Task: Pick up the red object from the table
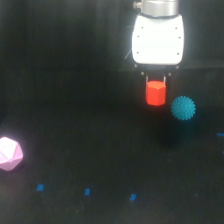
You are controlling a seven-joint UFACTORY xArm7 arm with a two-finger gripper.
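A: Item 1, status?
B: Gripper (156, 80), white housing, upper right of the exterior view. Thin dark fingers (147, 79) set narrow, closed on the top of the red object (156, 93).

A: Item 2, location of that object?
B: Red-orange hexagonal block, hanging directly under the gripper, upright. It appears lifted off the table (75, 75); contact with the surface cannot be confirmed.

A: Item 3?
B: 1 teal spiky ball (183, 108), just right of the block and slightly lower, not touching it.

A: Item 4?
B: 1 pale pink polyhedron (9, 153), near left edge, well apart.

A: Remaining?
B: 3 blue tape marks (87, 191) in a near row; table black, matte.
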